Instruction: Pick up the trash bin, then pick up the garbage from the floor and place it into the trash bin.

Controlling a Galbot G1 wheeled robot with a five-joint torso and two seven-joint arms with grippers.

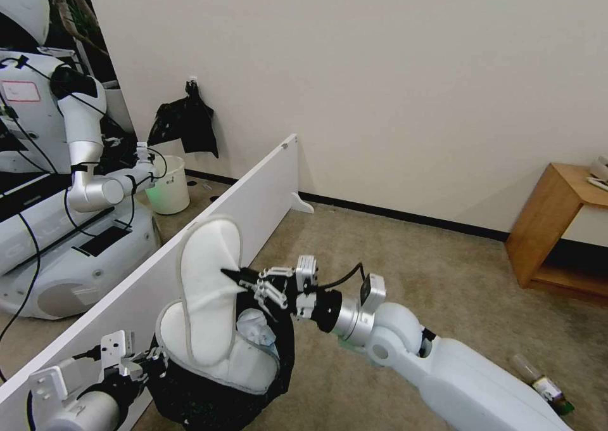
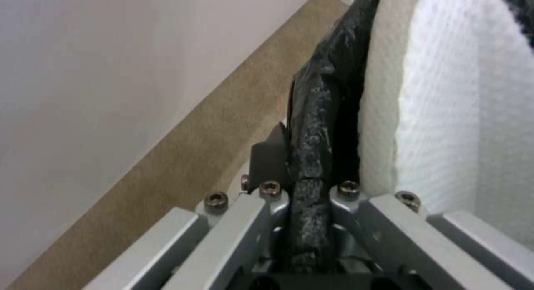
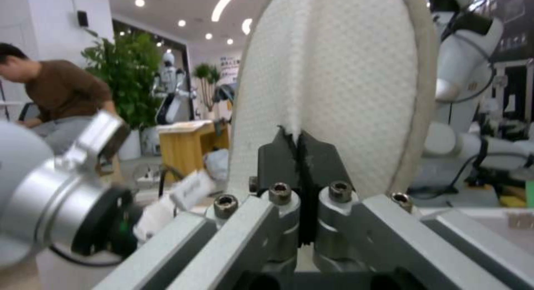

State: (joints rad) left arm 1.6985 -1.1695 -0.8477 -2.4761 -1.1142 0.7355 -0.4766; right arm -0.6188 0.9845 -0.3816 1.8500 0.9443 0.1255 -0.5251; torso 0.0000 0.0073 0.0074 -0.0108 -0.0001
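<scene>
Right fingers (image 1: 235,275) pinching upright slipper (image 1: 209,291), heel up, in trash bin (image 1: 253,380)

Waffle-textured white cloth slipper (image 1: 209,304), crinkly black plastic bin liner (image 1: 215,393), matt carpet (image 1: 405,260).

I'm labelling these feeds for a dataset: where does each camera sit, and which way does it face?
Head view: on the head, facing down at the carpet; both arms show, the right gripper pinching a white slipper above the trash bin.
Left wrist view: on the left wrist, along the left gripper clamped on the bin's bagged rim.
Right wrist view: on the right wrist, facing the slipper's sole.
All three share the slipper.
</scene>
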